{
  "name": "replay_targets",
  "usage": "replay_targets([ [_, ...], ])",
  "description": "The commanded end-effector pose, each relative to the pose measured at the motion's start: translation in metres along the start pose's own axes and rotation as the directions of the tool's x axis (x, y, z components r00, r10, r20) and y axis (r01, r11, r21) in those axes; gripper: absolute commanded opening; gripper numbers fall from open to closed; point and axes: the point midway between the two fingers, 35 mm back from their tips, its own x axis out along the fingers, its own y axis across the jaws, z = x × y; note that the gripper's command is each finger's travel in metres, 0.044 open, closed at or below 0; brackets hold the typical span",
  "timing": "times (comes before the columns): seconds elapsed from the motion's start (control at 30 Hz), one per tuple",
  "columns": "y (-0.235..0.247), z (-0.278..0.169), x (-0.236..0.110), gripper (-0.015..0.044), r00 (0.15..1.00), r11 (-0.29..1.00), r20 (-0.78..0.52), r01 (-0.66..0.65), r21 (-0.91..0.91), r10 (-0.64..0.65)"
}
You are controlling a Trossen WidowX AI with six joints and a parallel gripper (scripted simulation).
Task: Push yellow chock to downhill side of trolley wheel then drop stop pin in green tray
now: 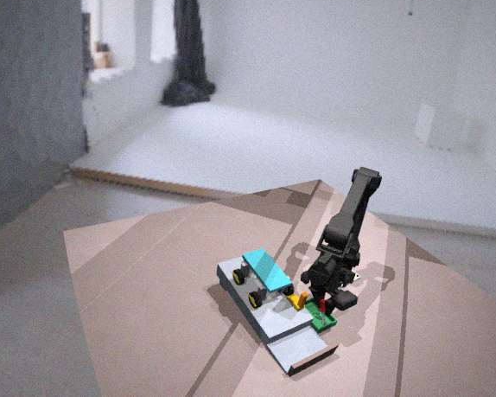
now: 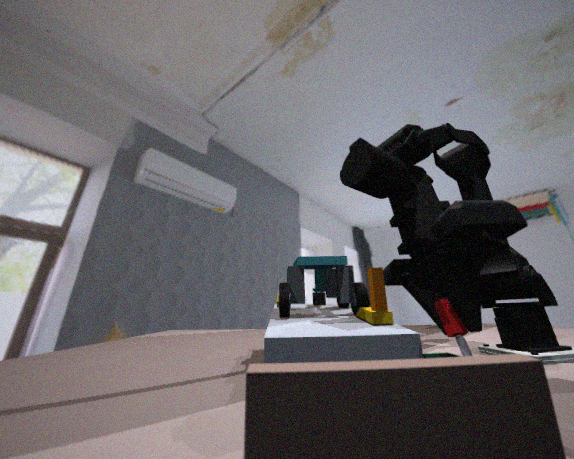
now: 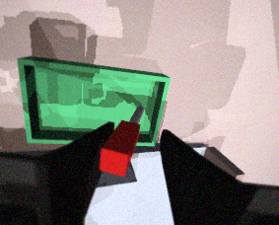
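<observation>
The fingers stand apart over the green tray [image 3: 34, 103], gripping nothing; the red-headed stop pin [image 3: 118, 149] hangs loose between them, tip over the tray. Farther off, the yellow chock [image 1: 297, 300] touches a wheel of the trolley [image 1: 265, 270] on the ramp [image 1: 275, 322].

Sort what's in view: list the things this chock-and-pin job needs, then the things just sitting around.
Job:
- trolley
- ramp
- yellow chock, by a downhill wheel
- red-headed stop pin, loose between the opened gripper fingers, over the tray
- green tray

Just there:
- air conditioner
- window
- dark curtain
</observation>
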Motion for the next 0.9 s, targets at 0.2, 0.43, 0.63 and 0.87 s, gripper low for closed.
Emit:
replay_targets([
  [0.2,0.007,0.0,0.002,0.019,1.0,1.0,0.002,0.004,-0.001,-0.004],
  [0.43,0.013,0.0,0.004,0.019,1.0,1.0,0.002,0.004,-0.001,-0.004],
  [0.63,0.018,0.0,0.006,0.019,1.0,1.0,0.002,0.003,-0.001,-0.003],
  [0.87,0.023,0.0,0.008,0.019,1.0,1.0,0.002,0.003,-0.001,-0.003],
])
